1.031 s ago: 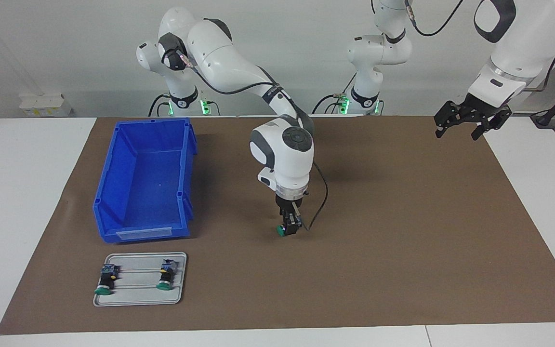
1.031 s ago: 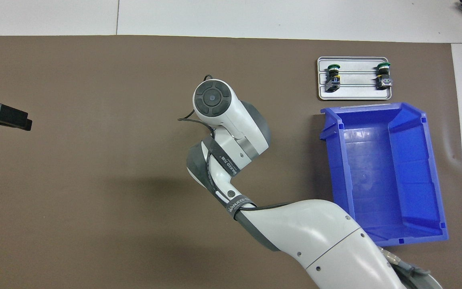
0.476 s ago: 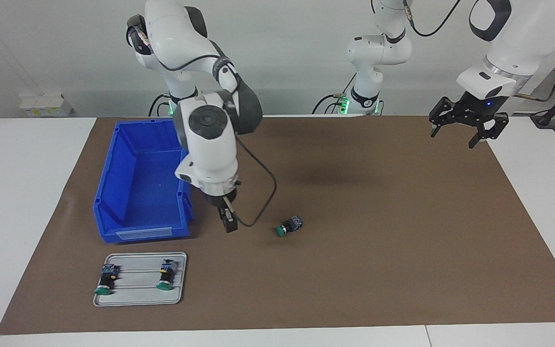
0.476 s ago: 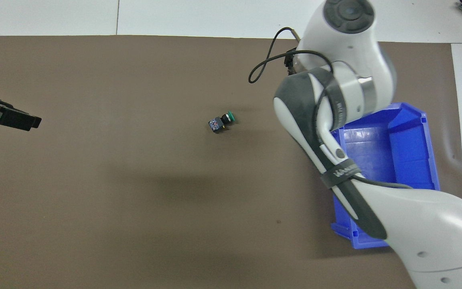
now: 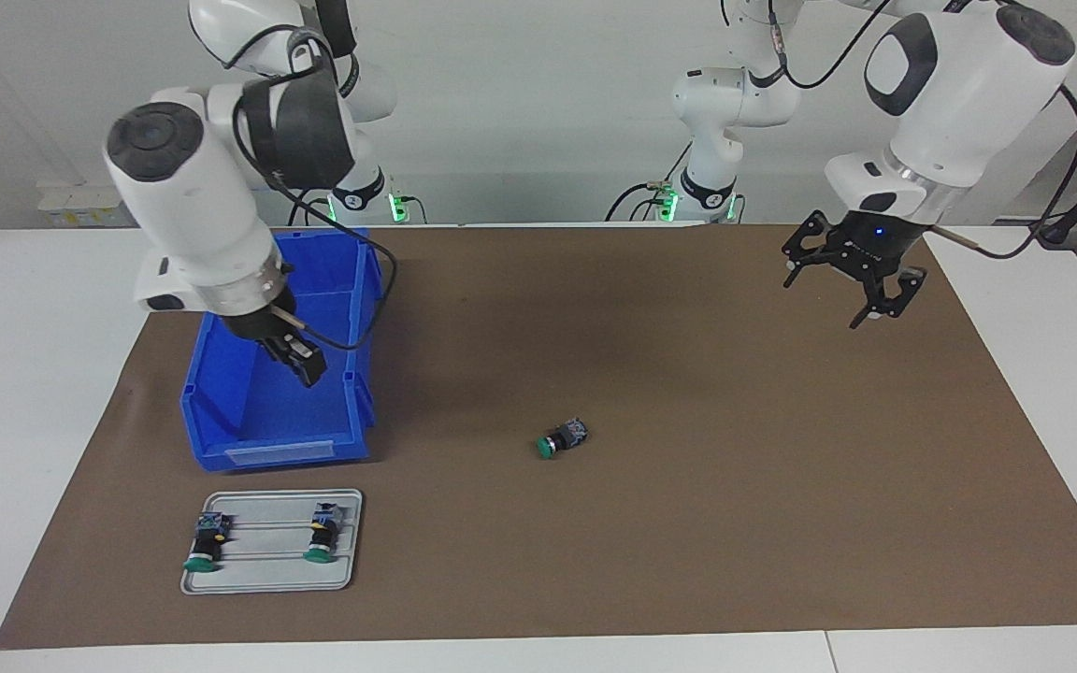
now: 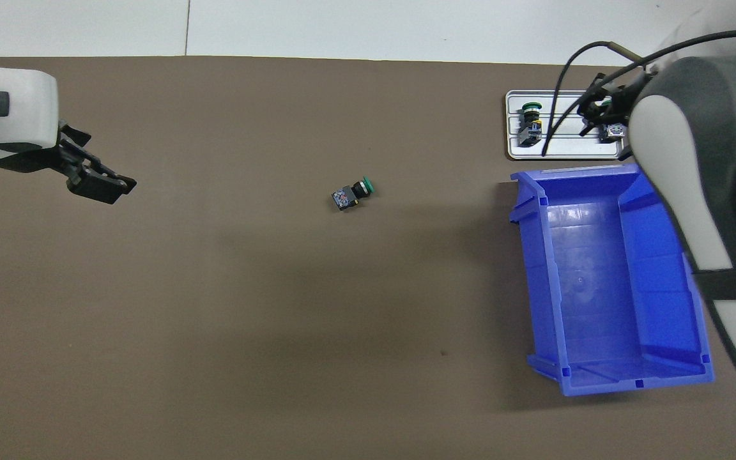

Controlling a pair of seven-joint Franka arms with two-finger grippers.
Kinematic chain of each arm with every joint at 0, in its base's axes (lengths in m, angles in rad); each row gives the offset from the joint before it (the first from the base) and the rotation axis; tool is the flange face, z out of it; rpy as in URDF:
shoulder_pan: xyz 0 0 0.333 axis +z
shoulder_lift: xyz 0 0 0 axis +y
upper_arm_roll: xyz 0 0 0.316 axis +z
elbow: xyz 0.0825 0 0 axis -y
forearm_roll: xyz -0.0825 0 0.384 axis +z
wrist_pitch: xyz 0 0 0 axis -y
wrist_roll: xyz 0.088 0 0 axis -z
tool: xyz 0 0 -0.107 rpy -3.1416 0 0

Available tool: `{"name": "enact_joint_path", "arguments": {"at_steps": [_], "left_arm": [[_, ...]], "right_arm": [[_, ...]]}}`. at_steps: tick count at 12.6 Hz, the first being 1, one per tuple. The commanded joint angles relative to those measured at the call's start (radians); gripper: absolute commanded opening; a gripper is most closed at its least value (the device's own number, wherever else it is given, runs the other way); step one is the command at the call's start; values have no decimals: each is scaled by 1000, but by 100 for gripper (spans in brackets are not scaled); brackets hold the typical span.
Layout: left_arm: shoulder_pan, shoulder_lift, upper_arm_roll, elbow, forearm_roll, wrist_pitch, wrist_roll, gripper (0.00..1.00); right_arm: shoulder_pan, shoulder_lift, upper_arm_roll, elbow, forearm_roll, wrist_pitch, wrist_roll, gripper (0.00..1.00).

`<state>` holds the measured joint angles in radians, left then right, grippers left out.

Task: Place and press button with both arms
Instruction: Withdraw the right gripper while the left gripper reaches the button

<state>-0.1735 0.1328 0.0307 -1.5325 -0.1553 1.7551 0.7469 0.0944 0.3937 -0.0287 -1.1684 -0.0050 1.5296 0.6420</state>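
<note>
right arm's bent up high, its claw [image 5: 303, 363] hanging over the blue bin [image 5: 249, 439], can't tell if it's shut. left claw [image 5: 852, 280] hangs spread open, empty. the button [image 5: 561, 439] lies on its side mid-worktop, long axis diagonal, green cap facing away from the robots.

- Bright, even light from above in both views.
- Soft wide shadows on brown mat [image 5: 688, 523], one beside blue bin [image 6: 604, 281].
- Faint sheen on bin floor; no harsh glare.
- Right arm [image 6: 713, 191] close to overhead camera, slightly blurred.
- Button [image 5: 561, 438] sharp, short shadow.
</note>
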Motion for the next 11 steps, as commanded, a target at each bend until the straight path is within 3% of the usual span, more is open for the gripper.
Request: {"name": "enact_joint_path", "arguments": {"at_steps": [1, 5, 6, 7, 11], "left_arm": [[-67, 65, 14, -6, -21, 114, 121, 100], [-164, 125, 9, -32, -59, 254, 131, 99], [-187, 157, 11, -35, -91, 300, 126, 99], [-216, 183, 12, -35, -102, 352, 124, 99], [-282, 324, 12, -3, -136, 443, 65, 99]], "right_arm": [[-61, -159, 12, -187, 31, 11, -270, 62], [-62, -427, 12, -596, 31, 177, -473, 64], [-58, -456, 12, -658, 31, 210, -525, 77], [-55, -460, 12, -666, 31, 214, -560, 94], [-76, -469, -3, -640, 31, 199, -631, 98]]}}
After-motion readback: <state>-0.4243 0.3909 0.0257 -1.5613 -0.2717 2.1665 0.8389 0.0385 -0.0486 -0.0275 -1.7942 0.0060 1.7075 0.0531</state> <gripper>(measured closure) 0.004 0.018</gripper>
